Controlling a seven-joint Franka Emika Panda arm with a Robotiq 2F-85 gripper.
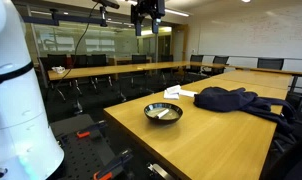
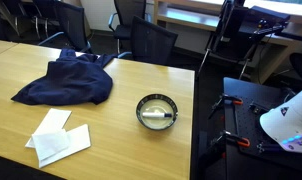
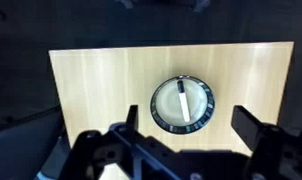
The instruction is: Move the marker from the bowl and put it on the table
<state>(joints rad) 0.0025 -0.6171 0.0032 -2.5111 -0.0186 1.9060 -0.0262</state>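
A white marker with a dark cap [image 3: 182, 102] lies inside a round dark-rimmed bowl [image 3: 201, 118] on the wooden table. The bowl [image 1: 162, 113] and the marker [image 1: 166, 111] show in both exterior views, with the bowl [image 2: 141, 112] near the table's edge and the marker [image 2: 158, 116] across it. My gripper [image 1: 144, 28] hangs high above the table, near the ceiling in an exterior view. In the wrist view its fingers [image 3: 190, 120] are wide open and empty, far above the bowl.
A dark blue cloth [image 2: 63, 80] lies on the table [image 2: 111, 130] beyond the bowl. White papers [image 2: 59, 138] lie near it. Office chairs [image 2: 151, 40] and further tables [image 1: 121, 68] surround the table. The robot base [image 1: 16, 100] stands beside it.
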